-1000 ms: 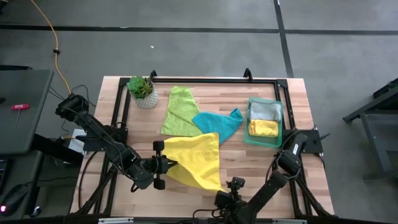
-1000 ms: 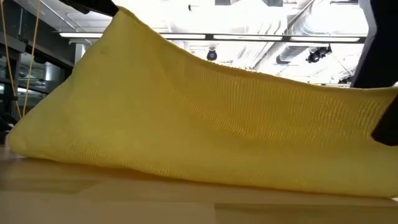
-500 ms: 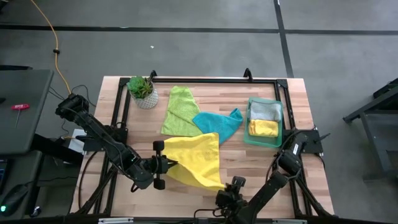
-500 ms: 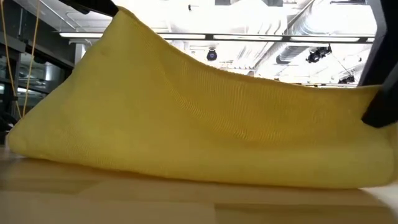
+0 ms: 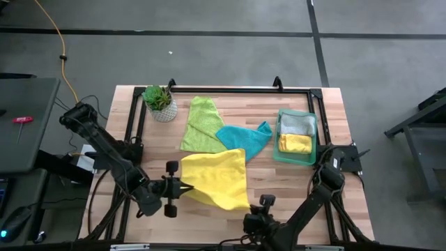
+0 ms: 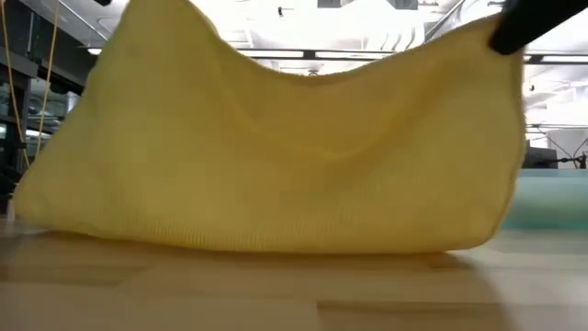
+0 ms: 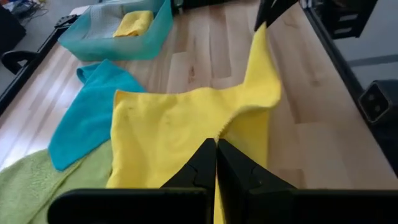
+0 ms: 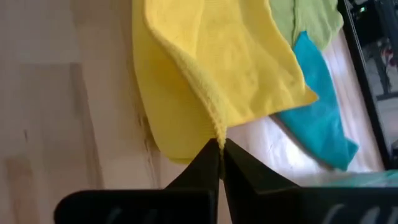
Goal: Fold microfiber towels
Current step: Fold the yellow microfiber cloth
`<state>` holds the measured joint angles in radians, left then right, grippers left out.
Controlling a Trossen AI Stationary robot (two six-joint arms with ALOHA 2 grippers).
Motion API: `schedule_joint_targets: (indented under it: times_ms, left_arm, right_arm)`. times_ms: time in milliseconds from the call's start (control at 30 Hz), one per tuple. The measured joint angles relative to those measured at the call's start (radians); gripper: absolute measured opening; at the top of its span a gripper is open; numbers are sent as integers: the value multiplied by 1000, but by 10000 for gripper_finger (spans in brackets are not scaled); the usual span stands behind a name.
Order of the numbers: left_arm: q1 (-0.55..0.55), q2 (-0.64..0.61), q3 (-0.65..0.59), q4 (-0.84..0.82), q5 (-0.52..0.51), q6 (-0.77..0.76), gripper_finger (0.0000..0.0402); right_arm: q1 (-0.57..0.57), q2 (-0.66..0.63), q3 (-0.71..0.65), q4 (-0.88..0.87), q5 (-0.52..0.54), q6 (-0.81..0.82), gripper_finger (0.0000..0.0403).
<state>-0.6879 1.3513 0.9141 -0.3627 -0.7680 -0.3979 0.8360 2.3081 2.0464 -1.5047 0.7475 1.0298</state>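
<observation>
Fold in hand: the left tool point(image 5: 182, 187) and right tool point(image 5: 255, 203) each pinch a near corner of the yellow towel point(image 5: 214, 178), lifted off the worktop point(image 5: 279, 181). Judged next: both carry this edge across to the far edge.

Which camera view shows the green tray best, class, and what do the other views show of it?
The high view: the tray shows whole, with folded grey and yellow cloths inside. The left wrist view shows most of it, cut at the edge. The low view gives only a blurred strip; the right wrist view, a sliver.
</observation>
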Motion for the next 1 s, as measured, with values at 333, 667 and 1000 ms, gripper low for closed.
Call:
schedule_joint_targets:
  times_ms: [333, 667, 1000]
  left_arm:
    - [-78, -16, 0, -291, 7, -353, 0]
    - [-61, -16, 0, -647, -38, -726, 0]
    - [25, -1, 0, -663, -81, -752, 0]
  right_arm:
    - [-121, 0, 0, 13, 28, -232, 1]
    - [-284, 0, 0, -66, 90, -234, 0]
    - [-428, 2, -113, -64, 31, -182, 0]
